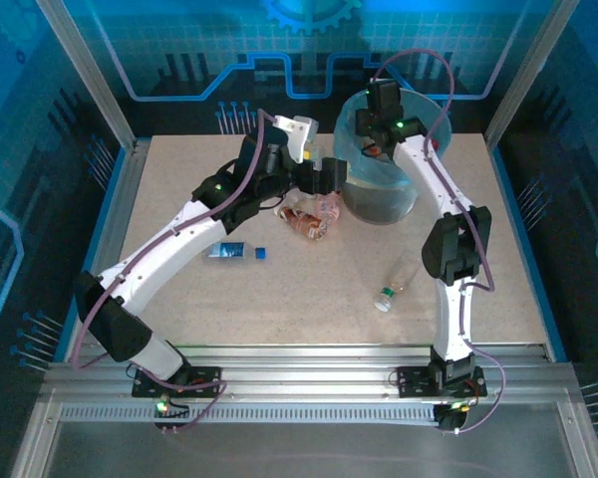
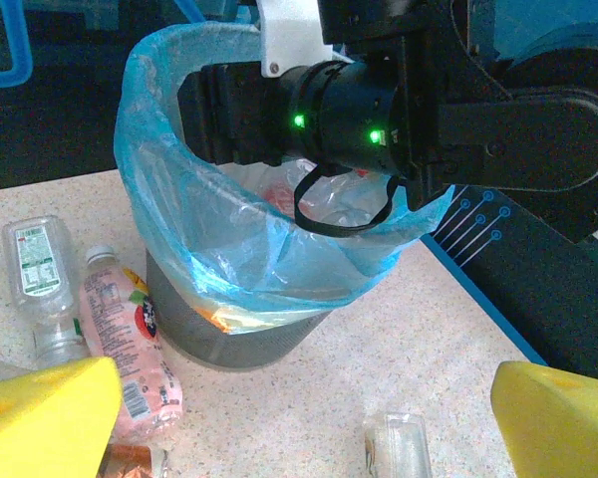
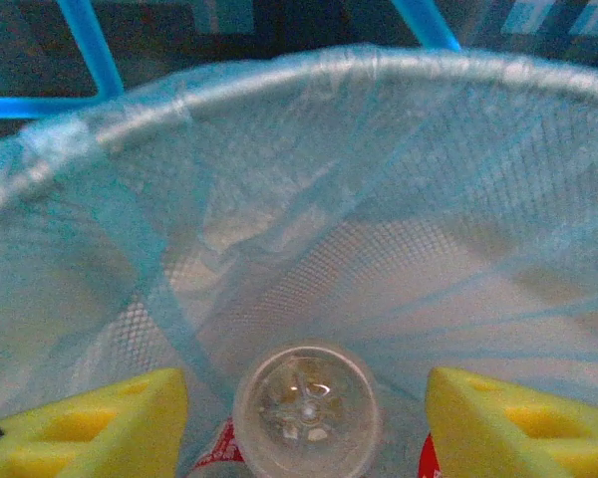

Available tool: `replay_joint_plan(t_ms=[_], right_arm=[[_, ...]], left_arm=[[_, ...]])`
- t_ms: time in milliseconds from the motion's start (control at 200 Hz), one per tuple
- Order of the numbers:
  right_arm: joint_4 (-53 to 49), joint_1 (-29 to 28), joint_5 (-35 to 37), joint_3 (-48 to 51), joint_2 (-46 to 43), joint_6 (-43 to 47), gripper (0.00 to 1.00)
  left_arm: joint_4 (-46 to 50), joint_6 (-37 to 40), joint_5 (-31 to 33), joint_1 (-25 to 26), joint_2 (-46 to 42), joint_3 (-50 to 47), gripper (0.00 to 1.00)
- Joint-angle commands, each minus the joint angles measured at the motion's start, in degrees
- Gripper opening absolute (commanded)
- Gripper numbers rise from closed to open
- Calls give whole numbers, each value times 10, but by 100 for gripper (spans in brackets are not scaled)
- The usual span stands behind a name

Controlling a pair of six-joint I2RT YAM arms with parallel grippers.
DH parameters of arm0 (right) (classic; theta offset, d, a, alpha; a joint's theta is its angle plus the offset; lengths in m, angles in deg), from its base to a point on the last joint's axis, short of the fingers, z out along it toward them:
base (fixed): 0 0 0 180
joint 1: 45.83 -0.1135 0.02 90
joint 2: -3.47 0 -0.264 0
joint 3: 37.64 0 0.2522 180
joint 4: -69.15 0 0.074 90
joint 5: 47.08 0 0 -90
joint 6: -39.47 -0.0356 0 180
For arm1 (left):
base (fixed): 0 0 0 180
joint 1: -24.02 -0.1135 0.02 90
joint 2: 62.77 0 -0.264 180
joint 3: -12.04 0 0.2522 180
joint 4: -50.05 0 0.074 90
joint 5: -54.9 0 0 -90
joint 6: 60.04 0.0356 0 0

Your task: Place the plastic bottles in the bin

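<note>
1. The right claw (image 3: 305, 383) hangs over the mouth of the round grey mesh bin (image 3: 309, 80), which is lined with a translucent light-blue plastic bag. Its yellow pads (image 3: 90, 423) stand apart. The round base of a clear plastic bottle (image 3: 307, 418) sits between them with a gap on either side, so nothing is gripped.
2. The left claw (image 2: 299, 433) is spread wide and empty, facing the bin from its 9 o'clock. The right arm (image 2: 518, 119) crosses above the rim.
3. In the left wrist view, a pink-labelled bottle (image 2: 125, 344) lies just beside the bin's base at its 8 o'clock. A clear bottle with a white-and-green label (image 2: 38, 264) lies further out at 9 o'clock, and a flattened clear bottle (image 2: 399, 448) lies at 5 o'clock.
4. From above, the bin stands at 1 o'clock on the speckled beige table (image 1: 309, 309). A heap of crushed bottles (image 1: 309, 219) lies at the bin's 8 o'clock. A blue-capped bottle (image 1: 234, 250) lies well apart at the table's 9 o'clock. A green-capped bottle (image 1: 394, 284) lies at the bin's 6 o'clock, near the right arm.
5. The right wrist view looks down inside the bin, where red labels (image 3: 217, 456) flank the bottle.
</note>
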Motion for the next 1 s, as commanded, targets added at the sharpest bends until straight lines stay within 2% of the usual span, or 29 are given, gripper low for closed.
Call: replay_joint_plan(t_ms=[0,210,335,490,690,885,995], right_arm=[[-9,4,-26,-16,-37,-18,66],[-89,-27,-45,-138,-47,2,75],[-111,-62,-50,-150,-78,23,80],[-101,-128,-80,-88,-134,54,81],[-85,-226,-180,14,-160,134,83],[-53,-281,-227,126,-143,148,82],[13,-293,-309,195,-134,144,82]], left_arm=[[-6,11,8,2,-21,-1,96],[27,11,22,2,-39,-2,96],[39,12,46,1,-78,-37,97],[60,-1,94,-3,-143,-105,97],[85,-35,166,-18,-252,-225,97],[135,-85,204,-58,-355,-335,97],[163,-105,231,-69,-408,-379,98]])
